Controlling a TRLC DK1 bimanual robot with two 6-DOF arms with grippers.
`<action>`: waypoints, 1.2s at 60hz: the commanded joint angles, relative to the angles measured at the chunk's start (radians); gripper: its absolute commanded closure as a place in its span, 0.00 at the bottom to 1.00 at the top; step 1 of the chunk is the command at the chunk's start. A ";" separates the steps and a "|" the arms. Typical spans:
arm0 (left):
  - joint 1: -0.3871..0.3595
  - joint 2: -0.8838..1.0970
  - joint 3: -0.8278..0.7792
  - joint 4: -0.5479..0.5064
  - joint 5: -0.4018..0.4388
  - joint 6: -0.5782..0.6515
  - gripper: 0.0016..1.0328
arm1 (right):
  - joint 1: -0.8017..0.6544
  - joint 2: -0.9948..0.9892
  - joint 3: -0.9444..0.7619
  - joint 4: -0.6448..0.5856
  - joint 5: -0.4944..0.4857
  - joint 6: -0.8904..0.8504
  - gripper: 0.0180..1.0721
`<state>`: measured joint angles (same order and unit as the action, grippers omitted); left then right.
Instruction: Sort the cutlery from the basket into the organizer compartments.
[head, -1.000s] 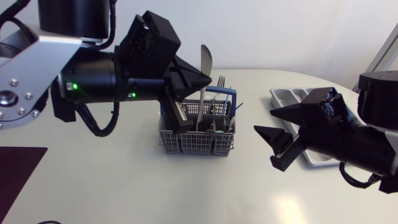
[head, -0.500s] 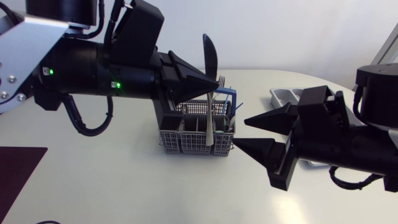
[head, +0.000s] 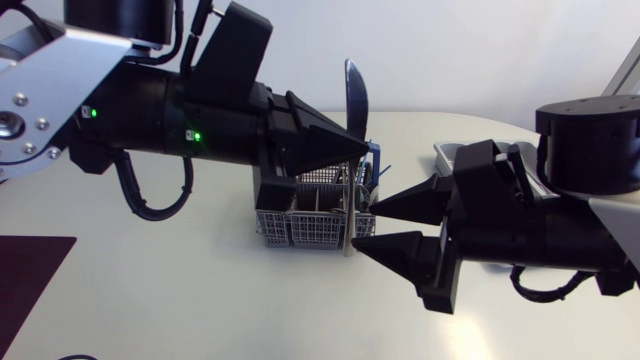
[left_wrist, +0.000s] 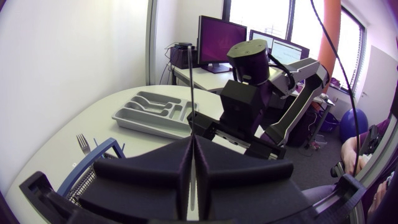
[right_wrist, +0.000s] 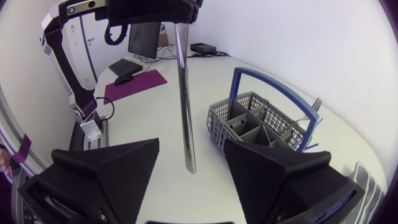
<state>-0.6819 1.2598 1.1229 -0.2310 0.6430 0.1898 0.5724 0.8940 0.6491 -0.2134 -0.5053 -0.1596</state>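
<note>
A table knife (head: 355, 98) hangs upright above the grey wire basket (head: 300, 222), blade up, with my left gripper (head: 360, 150) shut on its middle. The left wrist view shows the knife (left_wrist: 190, 81) rising from between the closed fingers (left_wrist: 155, 171). My right gripper (head: 365, 230) stands open beside the basket, and the knife's lower end (right_wrist: 186, 124) hangs between its spread fingers (right_wrist: 124, 168) without touching them. The basket (right_wrist: 255, 127) has a blue handle and more cutlery in it, including a fork (left_wrist: 83, 143). The grey organizer (left_wrist: 152, 112) lies behind my right arm.
A purple mat (head: 30, 270) lies at the table's front left corner. The organizer's edge (head: 455, 152) shows at the back right, mostly hidden by my right arm. Bare tabletop lies in front of the basket.
My left gripper has carried the knife a little to the right, still above the basket. My right gripper has come in leftward until its open fingers flank the knife's lower end.
</note>
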 joint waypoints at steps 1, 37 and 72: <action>0.001 0.015 0.041 0.010 0.020 -0.027 0.97 | 0.017 0.019 0.027 -0.003 -0.010 0.022 0.28; 0.008 0.027 0.035 0.012 0.049 -0.036 0.97 | 0.055 0.060 0.034 0.009 -0.016 0.026 0.93; 0.004 0.029 0.037 0.012 0.064 -0.050 0.97 | 0.053 0.063 0.047 0.016 -0.033 0.052 0.69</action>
<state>-0.6807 1.2766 1.1252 -0.2310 0.6991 0.1642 0.6209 0.9451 0.6624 -0.2081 -0.5354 -0.1398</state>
